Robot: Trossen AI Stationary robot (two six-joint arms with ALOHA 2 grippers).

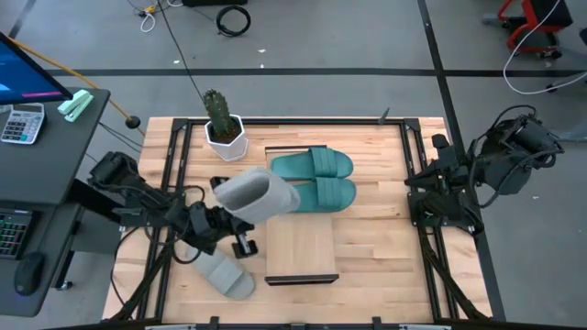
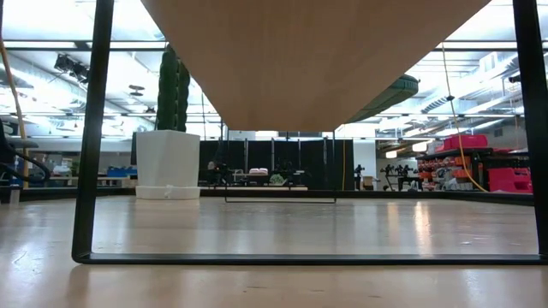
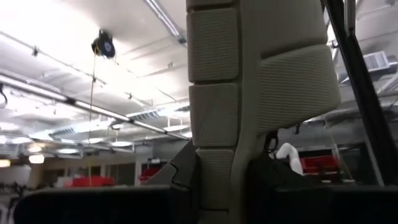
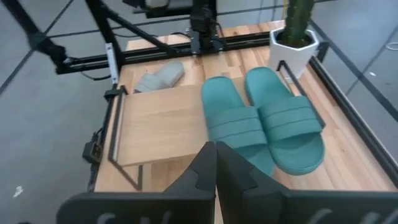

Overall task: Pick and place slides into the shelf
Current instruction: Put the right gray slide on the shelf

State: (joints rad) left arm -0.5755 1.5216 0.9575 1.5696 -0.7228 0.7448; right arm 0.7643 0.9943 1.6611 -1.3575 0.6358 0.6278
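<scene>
My left gripper is over the table's left half, shut on a light grey slide that is lifted beside the shelf, a pale board with black edging. The slide's ribbed sole stands upright in the middle of the left wrist view. Two teal slides lie side by side, soles down, on the shelf's far half. The second grey slide lies on the tabletop near the left front corner. My right gripper waits, shut, at the table's right edge. My left gripper holds the grey slide pinched between its two fingers, one on either side of the slide's near end. It comes from the table's left. The slide is lifted clear of the table and reaches from the fingers toward the shelf.
A cactus in a white pot stands on the tabletop at the far left, close to the shelf's far end. The near half of the shelf board is bare. Black frame rails run along the table's sides. A desk with a calculator stands to the left.
</scene>
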